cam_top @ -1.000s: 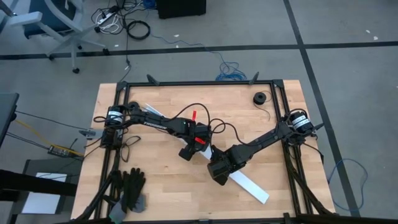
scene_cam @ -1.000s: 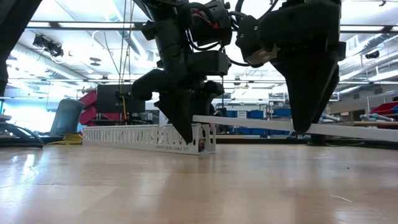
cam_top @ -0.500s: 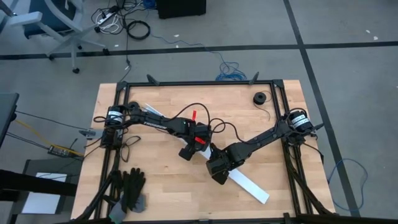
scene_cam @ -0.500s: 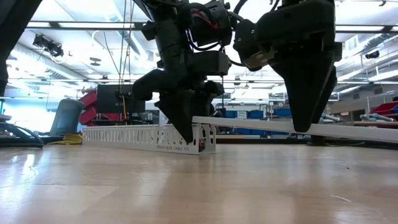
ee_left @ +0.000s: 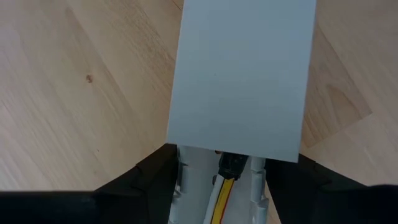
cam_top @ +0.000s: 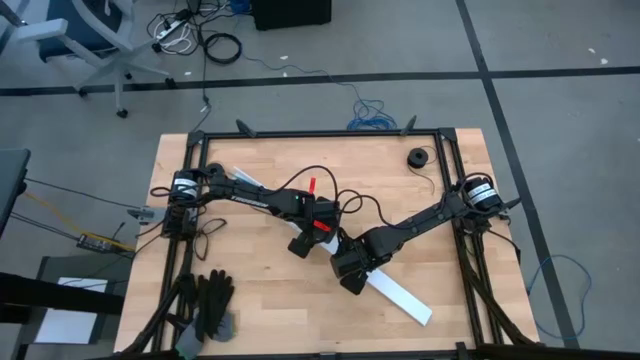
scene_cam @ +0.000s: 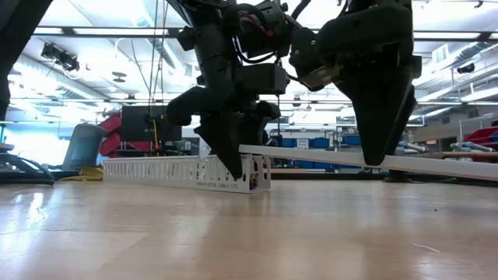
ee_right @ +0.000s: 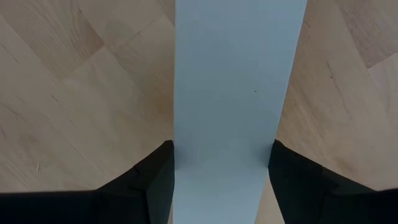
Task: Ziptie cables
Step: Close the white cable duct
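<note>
A white slotted channel point(scene_cam: 171, 172) lies on the wood table, running toward the far left under my left arm. Inside it lie the cables point(ee_left: 222, 190), yellow and red wires with a small dark plug point(ee_left: 232, 164). My left gripper point(cam_top: 303, 244) points down over the channel's near end, shut on it. A flat white cover strip point(cam_top: 402, 298) reaches from that end toward the table's near right. My right gripper point(cam_top: 350, 275) is shut on the strip. The strip's end point(ee_left: 239, 81) overlaps the channel and hides the cables beyond the plug. My left gripper pinches the channel's two slotted side walls point(ee_left: 181, 186) at its near end, one finger on each outer side. The fingers come steeply from above and lie across the channel, which rests on the table. My right gripper pinches the cover strip by its two long edges point(ee_right: 177, 177), a short way from the end by the channel. The fingers point down and lie across the strip. The strip is held nearly level, clear of the table point(scene_cam: 436, 163), one end over the channel.
A pair of black gloves point(cam_top: 210, 300) lies at the near left corner, and a black roll point(cam_top: 417, 157) at the far right. Dark frame rails point(cam_top: 320, 133) border the table. Bare wood shows toward the near edge.
</note>
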`<state>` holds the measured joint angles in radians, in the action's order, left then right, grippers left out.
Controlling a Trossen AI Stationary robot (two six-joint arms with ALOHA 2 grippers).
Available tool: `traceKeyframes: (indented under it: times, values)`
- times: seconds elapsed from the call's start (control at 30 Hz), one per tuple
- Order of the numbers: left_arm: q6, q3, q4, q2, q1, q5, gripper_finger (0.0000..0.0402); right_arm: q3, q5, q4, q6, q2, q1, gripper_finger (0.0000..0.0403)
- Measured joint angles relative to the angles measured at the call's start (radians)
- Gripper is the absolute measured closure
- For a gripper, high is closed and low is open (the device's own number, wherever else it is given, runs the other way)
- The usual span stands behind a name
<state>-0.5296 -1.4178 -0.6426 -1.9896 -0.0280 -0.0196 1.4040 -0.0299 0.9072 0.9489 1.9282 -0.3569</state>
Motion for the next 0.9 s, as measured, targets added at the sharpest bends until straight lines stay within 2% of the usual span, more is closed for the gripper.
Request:
traceKeyframes:
  times: [0.7,0.9]
  values:
    - [0.038,0.0,0.001,0.0,0.0,0.0,0.0202,-0.001,0.005,0.0,-0.01,0.0,0.001,0.019]
    - [0.038,0.0,-0.003,0.0,0.0,0.001,0.0166,-0.001,0.01,-0.004,-0.029,0.0,0.003,0.019]
